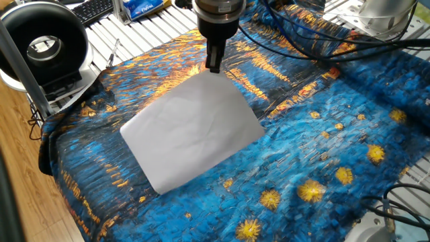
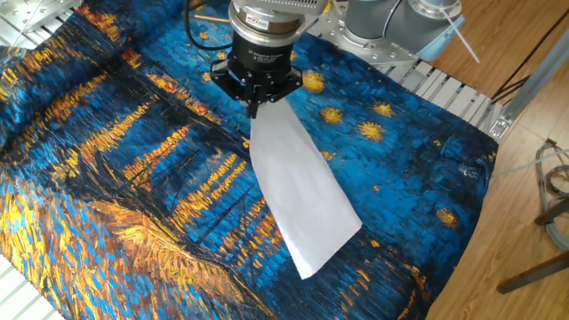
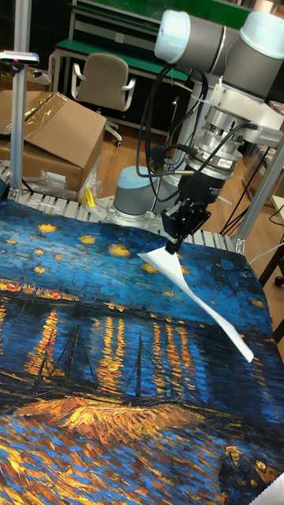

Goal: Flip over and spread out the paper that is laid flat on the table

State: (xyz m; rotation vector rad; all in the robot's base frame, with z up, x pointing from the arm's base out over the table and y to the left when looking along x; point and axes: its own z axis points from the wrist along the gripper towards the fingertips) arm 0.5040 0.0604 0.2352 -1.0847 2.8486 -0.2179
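The white paper (image 1: 195,131) hangs tilted over the blue and orange painted cloth of the table (image 1: 336,134). One corner is lifted, and the far low end sits near the cloth. My gripper (image 1: 213,67) points straight down and is shut on that raised corner. From the other side, the paper (image 2: 298,187) looks like a narrow slanted strip running down from the gripper (image 2: 255,108). In the tall view the gripper (image 3: 172,247) holds the paper (image 3: 201,304) up off the table (image 3: 79,331), and the sheet slopes down to the right.
A black ring-shaped device (image 1: 44,44) stands on the white slatted surface (image 1: 134,33) at the left, behind a metal post. A bundle of cables (image 1: 322,40) crosses the cloth at the back right. A cardboard box (image 3: 47,130) and a chair (image 3: 102,83) stand beyond the table.
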